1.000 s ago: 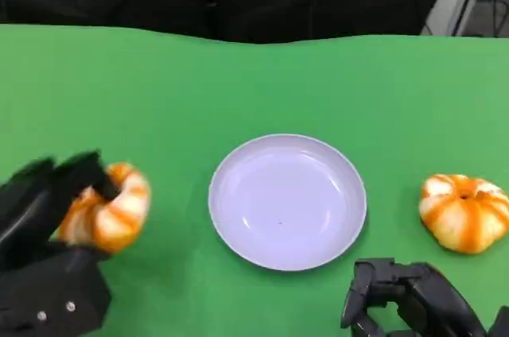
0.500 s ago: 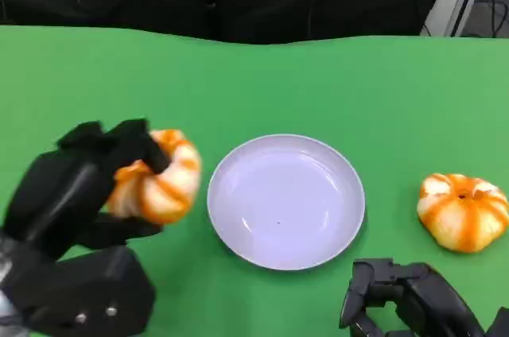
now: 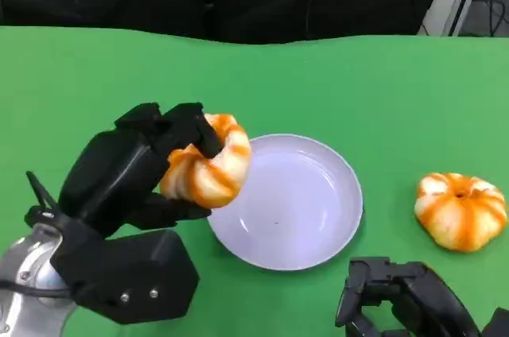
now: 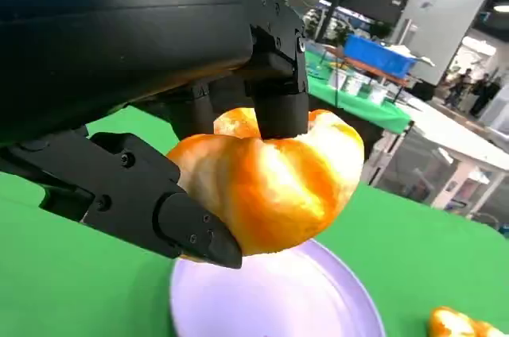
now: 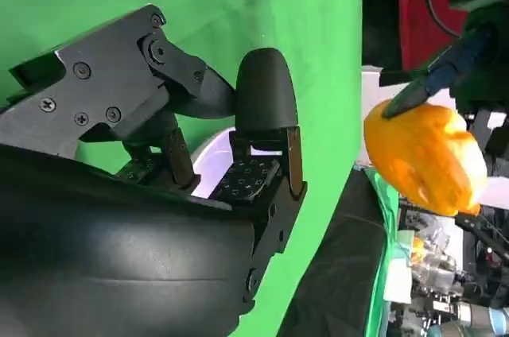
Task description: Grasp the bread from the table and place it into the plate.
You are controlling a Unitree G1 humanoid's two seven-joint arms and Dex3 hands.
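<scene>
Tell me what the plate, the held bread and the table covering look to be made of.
Plate: likely smooth plastic or melamine, pale lavender-white with a soft sheen. Bread in the left robot hand: glossy orange-and-white surface; looks like a soft foam or plastic replica, though real glazed bread can't be ruled out. Table covering: matte green cloth, no glare.

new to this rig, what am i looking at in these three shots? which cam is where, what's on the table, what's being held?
It is a humanoid robot with two black hands. The head view looks down on a green table; the other two cameras sit at the wrists. The left hand holds one orange-striped bread over the near-left rim of the white plate, clear of the table in the left wrist view. A second bread lies on the table to the plate's right. The right hand holds nothing.
</scene>
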